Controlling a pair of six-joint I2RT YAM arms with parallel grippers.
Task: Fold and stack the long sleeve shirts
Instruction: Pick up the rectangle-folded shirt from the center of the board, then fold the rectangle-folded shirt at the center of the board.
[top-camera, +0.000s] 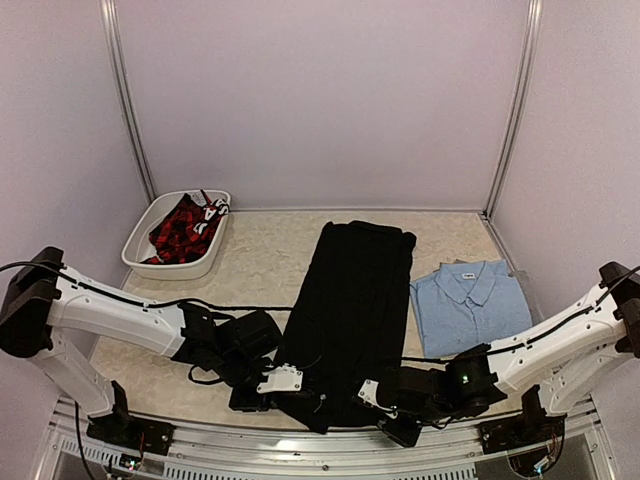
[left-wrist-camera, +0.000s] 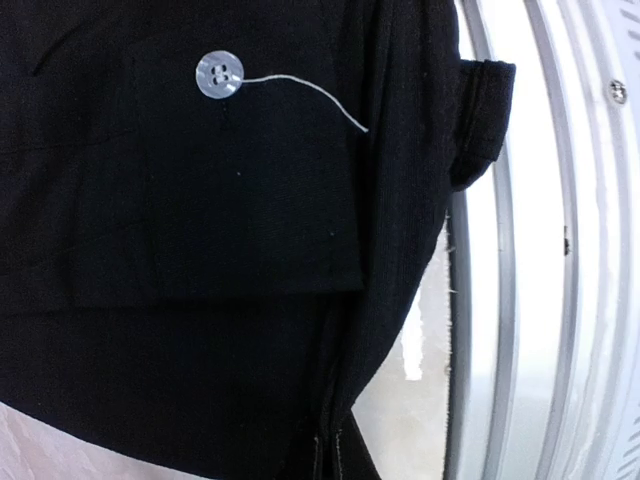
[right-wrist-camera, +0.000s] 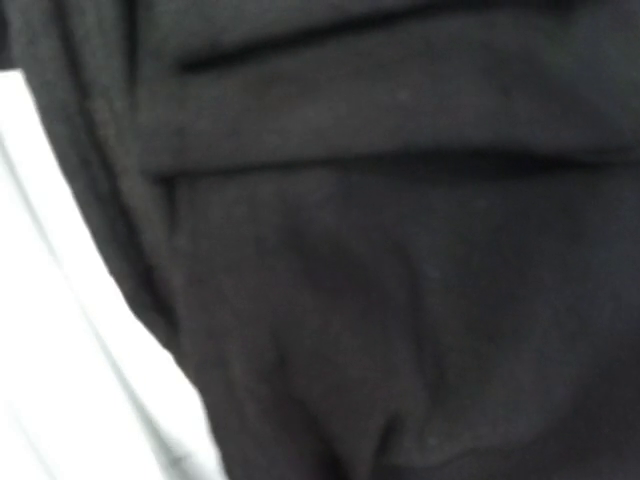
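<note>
The black shirt lies as a long narrow strip down the middle of the table, its near hem at the front edge. My left gripper is at the hem's near left corner, my right gripper at its near right corner. Black cloth fills both wrist views and gathers toward the jaws, hiding the right gripper's fingers; both look shut on the cloth. A white button with a loose thread shows in the left wrist view. The light blue shirt lies folded, collar up, to the right.
A white bin holding a red and black plaid cloth stands at the back left. The table's metal front rail runs right beside the black hem. Walls close in the back and both sides.
</note>
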